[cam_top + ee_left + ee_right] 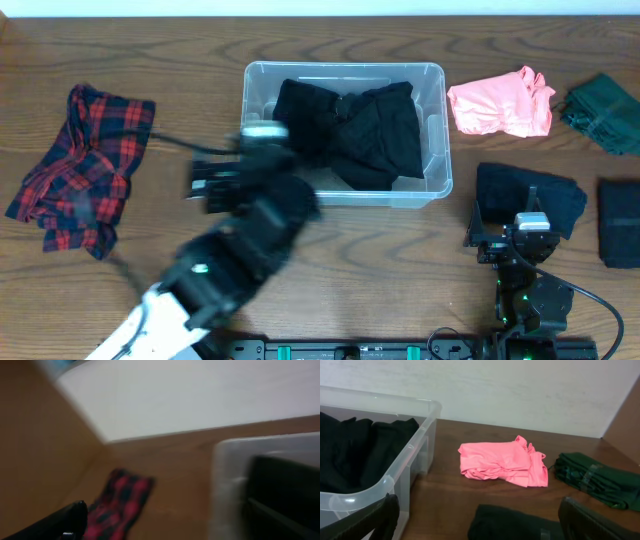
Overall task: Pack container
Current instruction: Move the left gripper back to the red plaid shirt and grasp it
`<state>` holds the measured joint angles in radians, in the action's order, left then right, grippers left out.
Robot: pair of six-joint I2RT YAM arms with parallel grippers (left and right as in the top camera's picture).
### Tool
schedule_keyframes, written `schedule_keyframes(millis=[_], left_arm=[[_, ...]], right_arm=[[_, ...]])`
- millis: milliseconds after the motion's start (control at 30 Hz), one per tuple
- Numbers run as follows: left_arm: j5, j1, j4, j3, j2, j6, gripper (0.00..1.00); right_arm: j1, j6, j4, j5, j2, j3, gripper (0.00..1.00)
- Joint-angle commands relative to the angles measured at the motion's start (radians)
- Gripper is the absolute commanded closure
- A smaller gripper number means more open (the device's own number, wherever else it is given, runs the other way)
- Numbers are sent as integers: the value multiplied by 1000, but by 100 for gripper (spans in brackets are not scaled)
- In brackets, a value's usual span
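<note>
Blur hides how wide the left end effector (202, 184) stands, and near the container (345, 67) it is well above the rim; the right end effector (477, 522) gapes empty.

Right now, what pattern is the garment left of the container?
Red-and-black plaid garment, left of the container; shows best overhead.
</note>
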<state>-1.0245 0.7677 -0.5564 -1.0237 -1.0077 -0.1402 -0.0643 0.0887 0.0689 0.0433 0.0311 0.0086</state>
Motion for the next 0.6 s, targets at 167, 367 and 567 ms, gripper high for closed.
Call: schedule_keyframes(millis=[167,367,567], left_arm=[[123,-442,-77,-14,-97,-85,2],[189,-648,-43,-14,-311,10,2],[220,-705,49,-14,-548,247,2]], right_arm=[[-6,10,3,-10,-6,-3,1],[-6,10,3,-10,-6,-3,1],[-6,10,3,-10,-6,-3,1]])
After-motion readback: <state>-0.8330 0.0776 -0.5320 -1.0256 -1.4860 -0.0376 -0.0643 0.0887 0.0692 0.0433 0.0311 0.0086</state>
